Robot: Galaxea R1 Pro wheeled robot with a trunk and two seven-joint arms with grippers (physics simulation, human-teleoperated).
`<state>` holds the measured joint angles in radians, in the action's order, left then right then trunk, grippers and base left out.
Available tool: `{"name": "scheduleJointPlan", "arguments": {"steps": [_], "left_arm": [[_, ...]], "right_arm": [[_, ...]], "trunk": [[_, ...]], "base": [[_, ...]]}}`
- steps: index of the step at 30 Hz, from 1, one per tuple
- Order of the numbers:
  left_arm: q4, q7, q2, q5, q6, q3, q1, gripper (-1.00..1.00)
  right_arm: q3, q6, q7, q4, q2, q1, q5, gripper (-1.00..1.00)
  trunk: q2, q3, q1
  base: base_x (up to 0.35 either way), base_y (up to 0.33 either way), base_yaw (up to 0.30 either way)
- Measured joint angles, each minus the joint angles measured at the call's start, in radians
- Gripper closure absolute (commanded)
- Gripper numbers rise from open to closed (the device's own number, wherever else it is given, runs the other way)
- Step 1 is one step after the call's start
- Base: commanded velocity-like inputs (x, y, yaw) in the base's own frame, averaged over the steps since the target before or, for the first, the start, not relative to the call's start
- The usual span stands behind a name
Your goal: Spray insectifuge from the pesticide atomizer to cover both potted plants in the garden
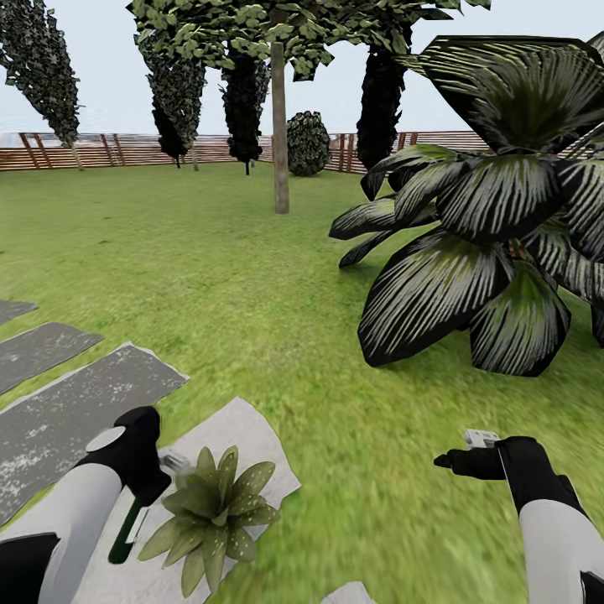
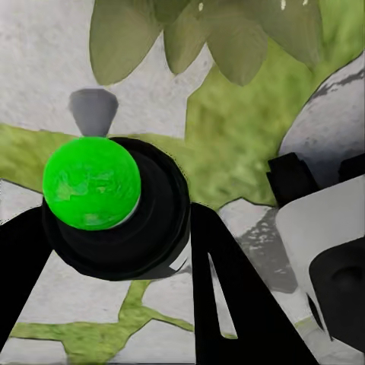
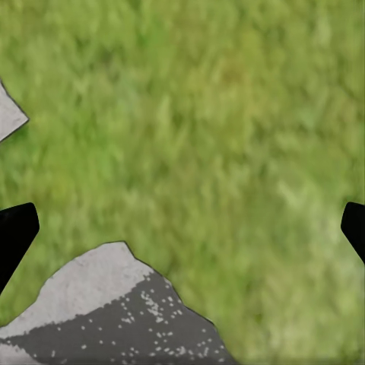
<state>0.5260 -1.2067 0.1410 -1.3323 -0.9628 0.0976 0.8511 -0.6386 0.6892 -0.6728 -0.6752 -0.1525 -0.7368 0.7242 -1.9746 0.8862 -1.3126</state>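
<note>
A fenced garden (image 1: 210, 277) of green lawn, grey paving slabs (image 1: 75, 403) crossing it at my eight o'clock, a dark white-streaked palm (image 1: 495, 243) looming at two o'clock. On the slab at my feet sits one potted plant (image 1: 210, 512), a low rosette of pale-speckled leaves, at roughly six o'clock and just beside my left gripper (image 1: 159, 470). That pincer is closed on the pesticide atomizer (image 2: 103, 198): in the left wrist view its black body and bright green cap sit between my two dark fingers (image 2: 228, 296), the grey nozzle aimed toward the rosette's leaves across the stone. My right gripper (image 1: 470, 453) hangs over bare grass at four o'clock, spread wide and carrying nothing. The step in hand, as I judge it, is spraying this first plant. To do it well I should keep the nozzle pointed at the rosette's middle, sweep across all the leaves, and hold the bottle steady. A second plant remains to be found.
</note>
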Motion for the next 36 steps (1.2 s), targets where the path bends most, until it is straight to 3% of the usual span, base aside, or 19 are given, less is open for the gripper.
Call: {"name": "scheduleJointPlan", "arguments": {"steps": [6,9,14,21,24,31,36], "left_arm": [[-0.038,0.0,-0.001,0.004,-0.002,-0.002,-0.002,1.0],[-0.092,-0.001,-0.014,0.005,-0.002,-0.003,-0.007,1.0],[-0.113,-0.001,-0.028,0.004,-0.001,-0.004,-0.012,1.0],[-0.113,-0.002,-0.031,0.008,-0.002,-0.001,-0.012,1.0],[-0.11,-0.006,-0.044,0.009,-0.003,0.0,-0.002,1.0],[-0.091,-0.059,-0.05,0.006,-0.001,-0.001,0.016,1.0],[-0.095,-0.056,-0.05,0.005,0.0,-0.002,0.007,1.0]], "right_arm": [[0.0,0.0,0.0,0.0,0.0,0.0,0.0,-1.0],[0.0,0.0,0.0,0.0,0.0,0.0,0.0,-1.0],[0.0,0.0,0.0,0.0,0.0,0.0,0.0,-1.0],[0.0,0.0,0.0,0.0,0.0,0.0,0.0,-1.0],[0.0,0.0,0.0,0.0,0.0,0.0,0.0,-1.0],[0.0,0.0,0.0,0.0,0.0,0.0,0.0,-1.0],[0.0,0.0,0.0,0.0,0.0,0.0,0.0,-1.0]], "trunk": [[0.0,0.0,0.0],[0.0,0.0,0.0],[0.0,0.0,0.0],[0.0,0.0,0.0],[0.0,0.0,0.0],[0.0,0.0,0.0],[0.0,0.0,0.0]], "base": [[0.0,0.0,0.0],[0.0,0.0,0.0],[0.0,0.0,0.0],[0.0,0.0,0.0],[0.0,0.0,0.0],[0.0,0.0,0.0],[0.0,0.0,0.0]]}}
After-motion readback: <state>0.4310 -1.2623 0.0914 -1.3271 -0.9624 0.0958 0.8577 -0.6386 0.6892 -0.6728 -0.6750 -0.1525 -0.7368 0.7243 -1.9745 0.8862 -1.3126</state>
